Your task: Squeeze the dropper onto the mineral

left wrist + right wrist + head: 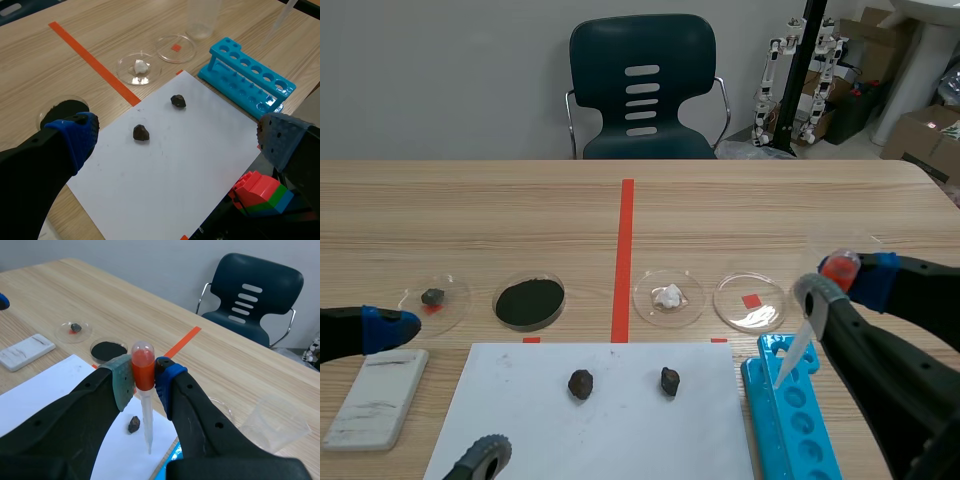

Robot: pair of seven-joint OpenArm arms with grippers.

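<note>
**Dropper [146, 412] gripped near the blue rack [790, 420]**

The right pincer [144, 375] is closed on its red bulb, tip down. A dark mineral [581, 384] and a second mineral [669, 380] lie on white paper [620, 440]. The left pincer [177, 137] is wide open, empty.

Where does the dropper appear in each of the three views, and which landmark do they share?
Scene view: dropper in the right gripper, near the blue rack.
Left wrist view: only its tip, beyond the rack.
Right wrist view: dropper clamped between that gripper's fingers.
Shared landmark: the white paper.
</note>
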